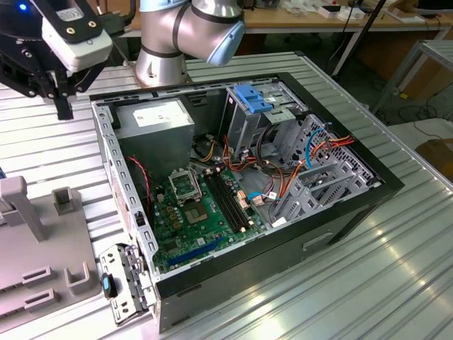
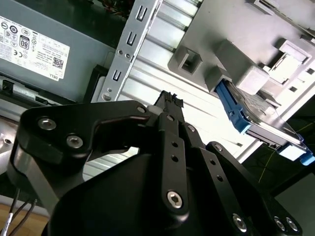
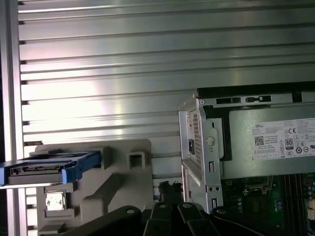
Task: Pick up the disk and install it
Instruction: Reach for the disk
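The gripper (image 2: 170, 102) hangs over the ribbed desk (image 3: 123, 73), jaws clenched on nothing. The disk (image 2: 244, 114) sits slotted in the grey holder (image 2: 231, 54) with its blue rails showing. It looks stiff, dense and shock-shy, so pinch it squarely across its flat faces. The open computer case (image 1: 382, 185) holds the motherboard (image 1: 205, 212), power supply (image 1: 152, 120) and drive cage (image 1: 325, 170).
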Robot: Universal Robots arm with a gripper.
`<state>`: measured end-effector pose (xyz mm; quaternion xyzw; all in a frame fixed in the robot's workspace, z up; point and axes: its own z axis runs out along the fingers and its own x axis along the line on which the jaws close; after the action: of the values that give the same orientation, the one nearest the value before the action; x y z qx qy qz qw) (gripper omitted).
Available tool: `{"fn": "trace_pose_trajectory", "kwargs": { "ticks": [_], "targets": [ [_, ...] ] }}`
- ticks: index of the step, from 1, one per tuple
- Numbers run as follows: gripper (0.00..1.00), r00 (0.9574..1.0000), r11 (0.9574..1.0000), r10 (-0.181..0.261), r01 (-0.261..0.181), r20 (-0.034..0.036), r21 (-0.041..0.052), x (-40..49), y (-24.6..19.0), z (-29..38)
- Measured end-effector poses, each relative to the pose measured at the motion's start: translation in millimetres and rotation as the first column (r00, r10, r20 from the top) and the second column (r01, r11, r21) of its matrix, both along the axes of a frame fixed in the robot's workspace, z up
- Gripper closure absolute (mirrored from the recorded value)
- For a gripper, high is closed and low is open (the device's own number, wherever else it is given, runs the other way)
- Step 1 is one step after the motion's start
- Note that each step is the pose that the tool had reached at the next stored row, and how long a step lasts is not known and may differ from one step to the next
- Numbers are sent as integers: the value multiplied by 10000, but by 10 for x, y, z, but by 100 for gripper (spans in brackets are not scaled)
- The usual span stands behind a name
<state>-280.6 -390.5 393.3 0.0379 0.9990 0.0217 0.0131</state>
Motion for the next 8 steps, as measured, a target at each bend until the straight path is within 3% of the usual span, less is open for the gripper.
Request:
{"fn": "trace_pose_trajectory", "kwargs": {
  "ticks": [3, 5, 8],
  "targets": [
    [89, 10000, 10000, 2, -2, 0, 0, -89, 49, 0],
    [89, 10000, 10000, 2, -2, 0, 0, -201, 119, 0],
    [89, 10000, 10000, 1, -1, -1, 0, -298, 181, 0]
  ]
}}
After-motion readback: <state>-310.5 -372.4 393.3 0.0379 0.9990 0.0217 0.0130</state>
